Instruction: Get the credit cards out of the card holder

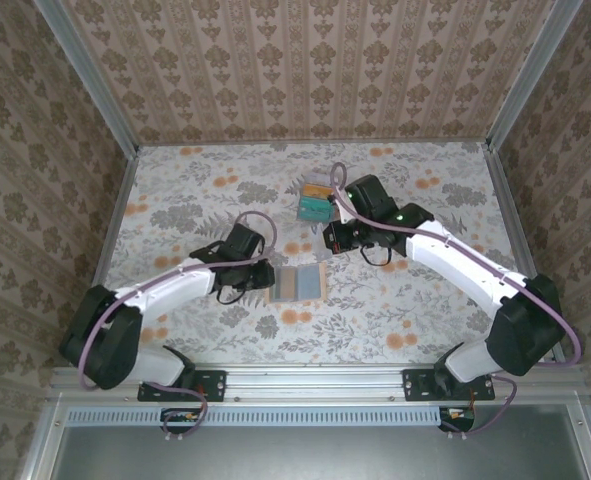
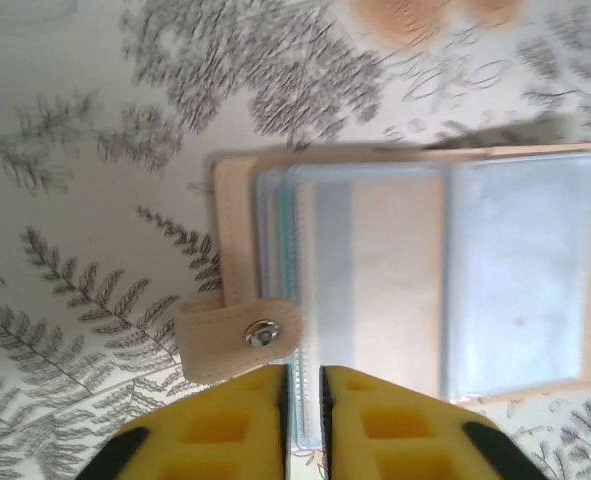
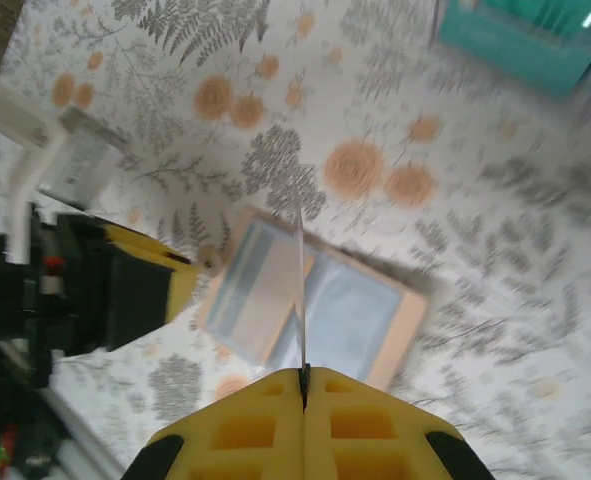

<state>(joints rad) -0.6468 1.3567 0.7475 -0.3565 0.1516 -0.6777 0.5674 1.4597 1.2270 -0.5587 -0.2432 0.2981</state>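
On the left of the flowered table (image 1: 175, 200), in the top view, we see the left gripper (image 1: 262, 277) lying low against the left edge of the card holder (image 1: 297, 283). The holder lies open and flat near the front middle, grey-blue panels up. From the left wrist we see the yellow fingers (image 2: 245, 425) parted by a narrow slit, opening just over the edge of the holder's clear sleeves. The snap tab (image 2: 240, 340) lies just beside them.

Right of the holder and a little farther back, the right gripper (image 1: 325, 243) hangs above the table. From its own wrist we see its jaws pressed together on a pale card (image 3: 301, 290), seen edge-on as a thin line above the open holder.

Farther back, near the right gripper, a clear box with a teal part and an orange part behind it stands on the table. It stands well apart from the holder.
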